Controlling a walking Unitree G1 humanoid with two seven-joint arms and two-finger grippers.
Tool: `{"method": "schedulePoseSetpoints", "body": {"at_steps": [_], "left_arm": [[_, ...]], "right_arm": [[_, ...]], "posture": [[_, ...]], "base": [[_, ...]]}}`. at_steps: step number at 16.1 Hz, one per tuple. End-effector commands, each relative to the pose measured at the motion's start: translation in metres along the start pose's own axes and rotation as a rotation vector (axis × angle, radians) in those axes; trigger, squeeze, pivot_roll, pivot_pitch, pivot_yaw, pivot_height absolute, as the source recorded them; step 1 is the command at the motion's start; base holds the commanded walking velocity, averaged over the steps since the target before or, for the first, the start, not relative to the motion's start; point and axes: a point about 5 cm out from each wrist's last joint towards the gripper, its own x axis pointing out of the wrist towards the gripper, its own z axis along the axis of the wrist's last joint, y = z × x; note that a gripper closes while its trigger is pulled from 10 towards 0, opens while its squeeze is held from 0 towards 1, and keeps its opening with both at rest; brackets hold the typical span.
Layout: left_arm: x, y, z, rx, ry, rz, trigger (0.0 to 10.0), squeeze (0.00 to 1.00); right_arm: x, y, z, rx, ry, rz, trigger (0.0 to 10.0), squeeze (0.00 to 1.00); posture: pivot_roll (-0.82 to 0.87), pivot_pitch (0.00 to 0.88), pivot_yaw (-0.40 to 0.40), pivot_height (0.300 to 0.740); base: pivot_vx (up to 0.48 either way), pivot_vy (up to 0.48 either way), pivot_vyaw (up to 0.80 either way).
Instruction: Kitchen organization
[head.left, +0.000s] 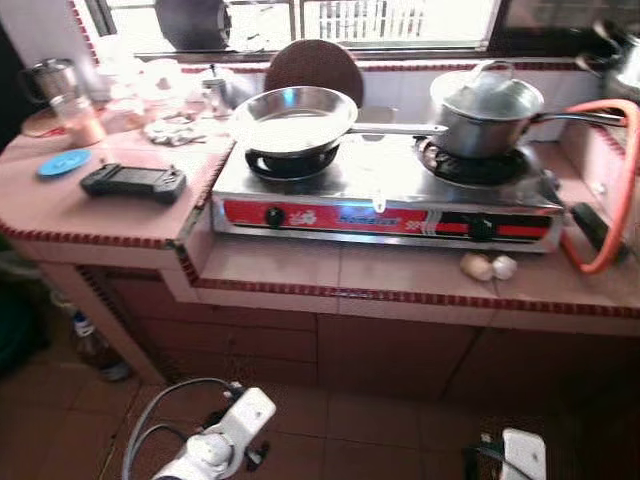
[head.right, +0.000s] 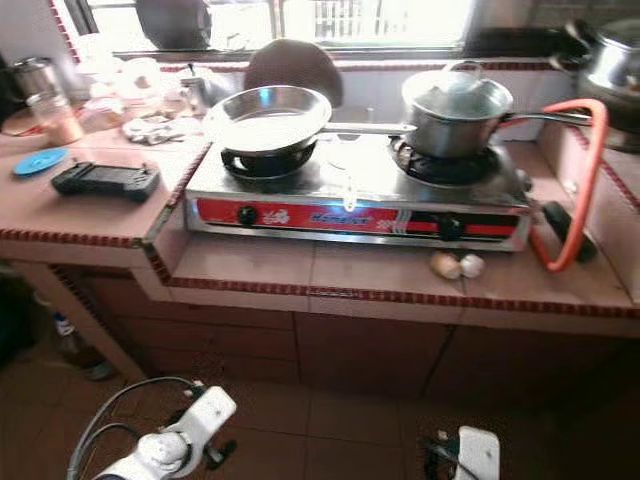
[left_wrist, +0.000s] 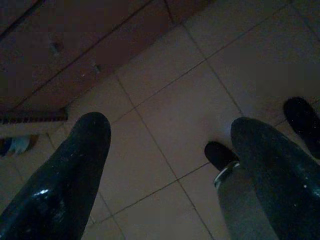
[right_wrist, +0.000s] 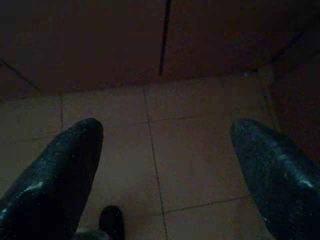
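Both arms hang low, wrists cut off by the frame; left pincer (left_wrist: 170, 165) and right pincer (right_wrist: 165, 165) gape apart over dim floor tiles (left_wrist: 185, 100).

One stove (head.left: 385, 205) with two burners and two knobs is seen on the counter (head.left: 400, 280). One pan (head.left: 293, 118) and one lidded pot (head.left: 487, 110) are counted on it. Two pale bulbs (head.left: 488, 267) are found in front. One blue lid (head.left: 64, 161), one black device (head.left: 134, 181), one orange hose (head.left: 610, 190) and one jar (head.left: 78, 118) are also counted.
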Motion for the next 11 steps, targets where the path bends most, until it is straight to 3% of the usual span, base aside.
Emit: {"method": "schedulePoseSetpoints", "body": {"at_steps": [1,3,5,8,9,11], "left_arm": [[-0.005,0.004,-0.022,-0.055,0.065,0.042,10.0,0.00],[-0.007,0.009,-0.030,-0.090,0.084,0.089,10.0,0.00],[-0.014,0.023,-0.049,-0.204,0.125,0.213,10.0,0.00],[-0.018,0.029,-0.058,-0.305,0.144,0.268,10.0,0.00],[-0.020,0.033,-0.060,-0.275,0.154,0.289,10.0,0.00],[-0.020,0.035,-0.060,-0.306,0.149,0.296,10.0,0.00]], "right_arm": [[0.005,0.002,0.008,-0.007,0.000,0.012,10.0,0.00],[0.009,0.006,0.015,-0.012,-0.008,0.035,10.0,0.00],[0.014,0.020,0.020,-0.066,0.026,0.097,10.0,0.00],[0.015,0.031,0.020,-0.118,0.047,0.155,10.0,0.00],[0.015,0.036,0.019,-0.125,0.067,0.176,10.0,0.00],[0.013,0.040,0.012,-0.158,0.102,0.195,10.0,0.00]], "posture": [[-0.05,0.000,0.016,0.740],[-0.03,0.000,0.013,0.740],[0.05,0.000,-0.034,0.740],[0.07,0.000,-0.037,0.740],[0.08,0.000,-0.038,0.740],[0.08,0.000,-0.041,0.740]], "base": [[0.000,0.000,0.00],[0.000,0.000,0.00],[0.000,0.000,0.00],[0.000,0.000,0.00],[0.000,0.000,0.00],[0.000,0.000,0.00]]}}
